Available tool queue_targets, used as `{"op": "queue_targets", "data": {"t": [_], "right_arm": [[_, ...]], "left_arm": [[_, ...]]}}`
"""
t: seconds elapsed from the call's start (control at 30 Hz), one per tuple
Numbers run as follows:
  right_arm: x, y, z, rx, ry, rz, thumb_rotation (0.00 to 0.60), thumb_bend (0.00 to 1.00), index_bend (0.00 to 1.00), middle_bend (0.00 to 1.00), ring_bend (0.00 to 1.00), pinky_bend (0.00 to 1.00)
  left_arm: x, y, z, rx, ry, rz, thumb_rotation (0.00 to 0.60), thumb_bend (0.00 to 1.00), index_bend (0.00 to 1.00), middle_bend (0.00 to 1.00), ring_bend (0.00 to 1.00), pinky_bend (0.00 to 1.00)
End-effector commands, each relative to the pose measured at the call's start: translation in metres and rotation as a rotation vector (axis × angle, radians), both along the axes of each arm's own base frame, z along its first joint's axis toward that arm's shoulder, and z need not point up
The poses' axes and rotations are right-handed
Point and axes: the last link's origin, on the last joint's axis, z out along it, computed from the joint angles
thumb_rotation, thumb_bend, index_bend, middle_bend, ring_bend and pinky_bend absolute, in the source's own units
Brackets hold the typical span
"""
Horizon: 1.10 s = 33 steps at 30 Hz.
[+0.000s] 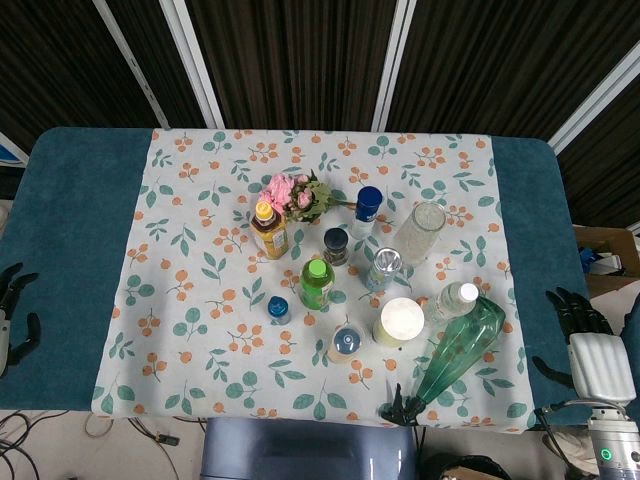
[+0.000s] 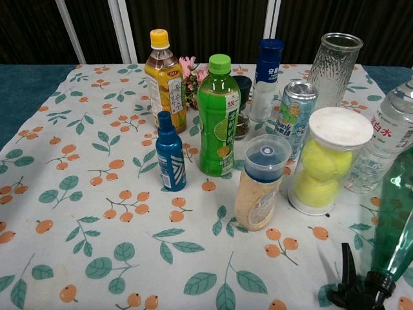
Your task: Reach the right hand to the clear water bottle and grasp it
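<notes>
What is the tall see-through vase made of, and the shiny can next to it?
The vase looks like clear glass: see-through, with a bumpy textured wall and thick rim. The can looks like metal, probably aluminium: a shiny silver top and rim, with a printed blue wrap.

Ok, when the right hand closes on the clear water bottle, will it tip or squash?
The clear water bottle stands upright, tall and narrow, so a sideways nudge could tip it. Its thin clear plastic probably dents under a hard squeeze. The green spray bottle lies close beside it, crowding the right hand.
</notes>
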Motion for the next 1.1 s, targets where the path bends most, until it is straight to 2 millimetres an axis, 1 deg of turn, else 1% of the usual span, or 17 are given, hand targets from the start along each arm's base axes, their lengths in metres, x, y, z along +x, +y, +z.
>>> {"op": "queue_targets", "data": {"t": [0.03, 0.13, 0.23, 0.33, 0.43, 0.6, 0.67, 0.77, 0.9, 1.1], "right_arm": [[-0.004, -0.005, -0.006, 0.057, -0.129, -0.016, 0.600, 0.20, 0.12, 0.11, 0.11, 0.22], [-0.007, -0.013, -0.009, 0.109, -0.232, -0.028, 0.600, 0.20, 0.12, 0.11, 0.11, 0.22], [-0.005, -0.027, -0.008, 0.128, -0.302, -0.018, 0.600, 0.20, 0.12, 0.11, 0.11, 0.22], [0.003, -0.043, -0.010, 0.153, -0.409, -0.004, 0.600, 0.20, 0.12, 0.11, 0.11, 0.22], [0.014, -0.058, -0.015, 0.206, -0.546, -0.001, 0.600, 0.19, 0.12, 0.11, 0.11, 0.22], [0.028, -0.078, -0.023, 0.277, -0.788, -0.017, 0.600, 0.19, 0.12, 0.12, 0.11, 0.22], [0.031, -0.085, -0.026, 0.301, -0.844, -0.021, 0.600, 0.19, 0.12, 0.12, 0.11, 0.22], [0.034, -0.096, -0.034, 0.333, -0.888, -0.029, 0.600, 0.19, 0.12, 0.13, 0.11, 0.22], [0.041, -0.105, -0.046, 0.388, -0.939, -0.046, 0.600, 0.19, 0.12, 0.13, 0.11, 0.22], [0.045, -0.118, -0.064, 0.416, -0.931, -0.059, 0.600, 0.19, 0.12, 0.14, 0.12, 0.22]], "left_arm": [[0.001, 0.000, 0.000, 0.000, -0.002, -0.005, 0.600, 0.59, 0.19, 0.07, 0.11, 0.00], [0.001, 0.001, 0.000, 0.002, -0.001, -0.006, 0.600, 0.59, 0.19, 0.07, 0.11, 0.00], [0.000, 0.001, 0.001, 0.005, -0.003, -0.001, 0.600, 0.59, 0.19, 0.07, 0.11, 0.00], [-0.001, 0.001, 0.001, 0.003, -0.002, 0.003, 0.600, 0.59, 0.19, 0.07, 0.11, 0.00], [0.000, 0.002, 0.000, -0.002, 0.001, 0.003, 0.600, 0.59, 0.19, 0.07, 0.11, 0.00], [0.000, 0.003, 0.002, 0.012, -0.008, 0.005, 0.600, 0.59, 0.19, 0.07, 0.11, 0.00], [-0.001, 0.003, 0.002, 0.013, -0.010, 0.007, 0.600, 0.59, 0.19, 0.07, 0.11, 0.00], [0.000, 0.003, 0.002, 0.009, -0.009, 0.005, 0.600, 0.59, 0.19, 0.07, 0.11, 0.00], [0.000, 0.003, 0.001, 0.004, -0.003, 0.002, 0.600, 0.59, 0.19, 0.07, 0.11, 0.00], [-0.001, 0.003, 0.001, 0.007, -0.003, 0.003, 0.600, 0.59, 0.19, 0.07, 0.11, 0.00]]}}
